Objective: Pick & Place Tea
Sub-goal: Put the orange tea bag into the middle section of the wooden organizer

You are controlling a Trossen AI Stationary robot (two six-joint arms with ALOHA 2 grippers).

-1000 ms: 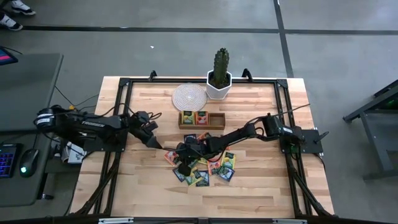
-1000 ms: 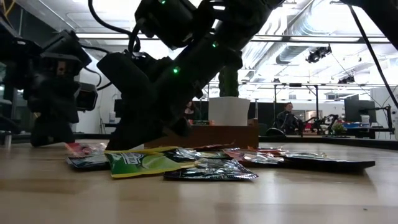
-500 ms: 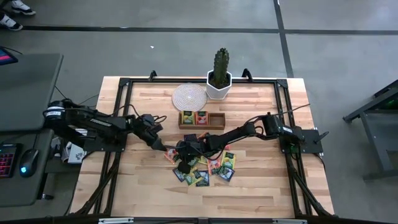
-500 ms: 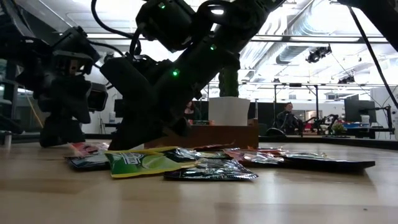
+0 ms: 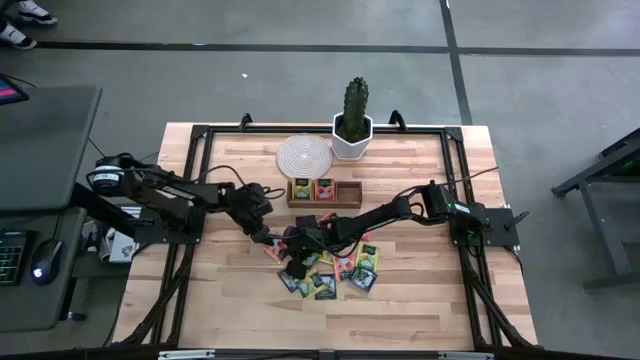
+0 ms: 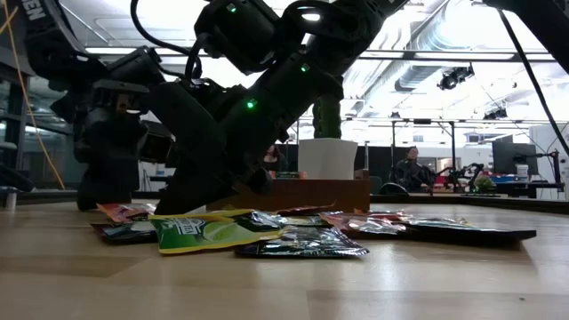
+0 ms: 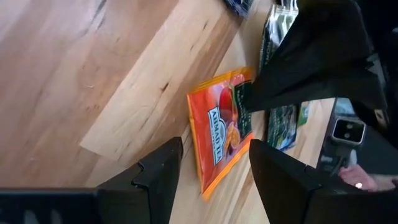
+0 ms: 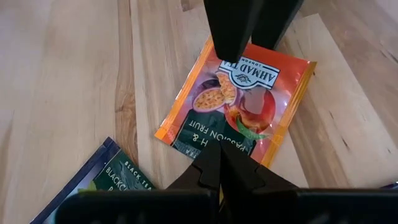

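Your left gripper (image 7: 211, 174) is sitting low over the table (image 5: 420, 300) with its fingers (image 7: 155, 177) spread, holding nothing. The orange tea packet (image 7: 221, 127) is lying flat on the wood just ahead of it, in line with the gap between the fingers and not touching them.

Your right gripper (image 8: 221, 165) is pressing its fingers together, empty, tips pointing at the near edge of that same orange packet (image 8: 236, 102). In the right wrist view the left arm's fingers are coming in from the packet's far side, their tips over its label edge; you can't tell from here whether they're touching it. A dark blue-black packet (image 8: 102, 183) is lying just beside the right gripper's tips, off to one side.

From above, both grippers are meeting at the left edge of the tea pile (image 5: 330, 270), left gripper (image 5: 268, 235) next to right gripper (image 5: 292, 255). The rest of the packets are lying spread on the table beyond the right gripper. The wooden tray (image 5: 345, 195) is sitting behind the pile with packets standing in two compartments. The cactus pot (image 5: 352, 135) and round coaster (image 5: 303, 155) are farther back.
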